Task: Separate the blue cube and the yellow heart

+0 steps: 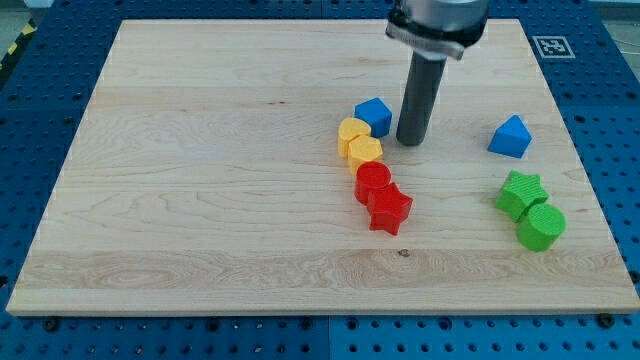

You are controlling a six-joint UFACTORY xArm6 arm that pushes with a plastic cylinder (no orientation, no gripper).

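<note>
The blue cube [374, 115] sits near the board's middle, toward the view's top. The yellow heart [364, 152] lies just below and left of it, close to or touching it, with a second yellow block [352, 131] pressed against the heart's lower right. My tip [412, 141] rests on the board just right of the blue cube, a small gap away, and up and right of the yellow heart.
A red cylinder [373, 181] and a red star [390, 211] chain below the heart. A blue triangular block [511, 137] sits at the view's right. A green star [522, 192] and a green cylinder [541, 226] sit below it. The wooden board [200, 200] lies on a blue pegboard.
</note>
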